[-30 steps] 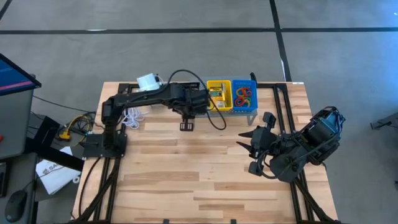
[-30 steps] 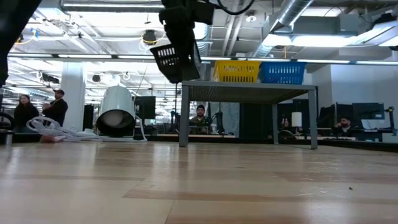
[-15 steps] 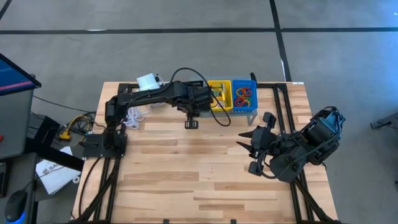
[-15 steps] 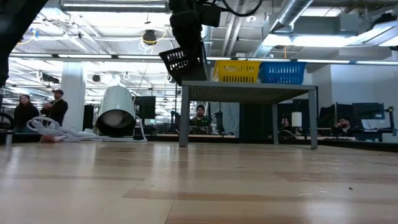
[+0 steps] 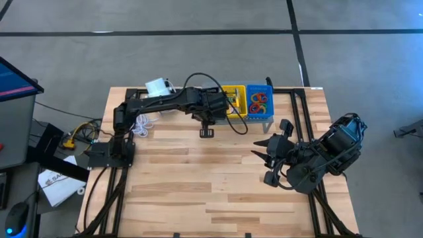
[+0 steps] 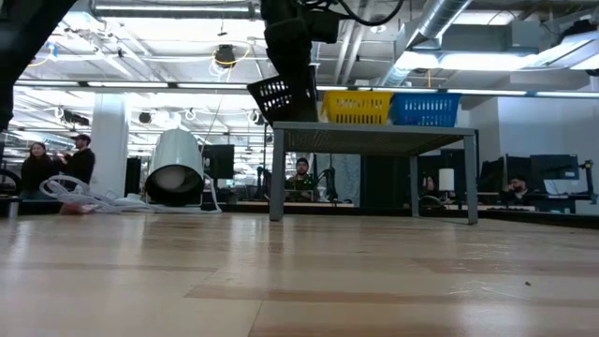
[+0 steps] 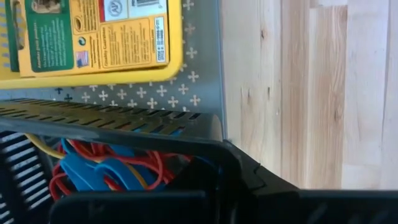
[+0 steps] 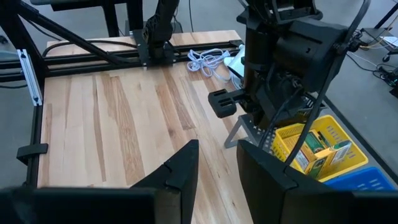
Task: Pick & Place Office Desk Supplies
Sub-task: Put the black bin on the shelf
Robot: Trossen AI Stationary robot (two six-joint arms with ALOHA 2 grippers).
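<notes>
My left gripper (image 6: 286, 73) is shut on a small black mesh basket (image 6: 279, 95) and holds it by the left end of the grey perforated shelf (image 6: 374, 131). Inside the basket lie red and blue rubber bands (image 7: 106, 175). On the shelf stand a yellow basket (image 5: 232, 100) with crayon boxes (image 7: 93, 31) and a blue basket (image 5: 258, 100) with coloured rubber bands. My right gripper (image 8: 217, 163) hangs open over the table's right side (image 5: 263, 149), with nothing between its fingers. My left gripper comes at the black basket from above, slanting down. It has the basket by its upper rim (image 6: 292, 79), but the basket itself hides the exact place in the wrist view. The basket hangs tilted below the fingers, clear of the table, about level with the shelf top.
A white cylinder (image 6: 176, 168) and its coiled white cord (image 5: 140, 124) lie at the far left of the table. Bare wood (image 5: 198, 178) spreads across the middle and near side. People sit and stand in the room beyond.
My left gripper has carried the black basket toward the table's right edge, closer to the shelf's left end. The basket stays tilted and clear of the table.
</notes>
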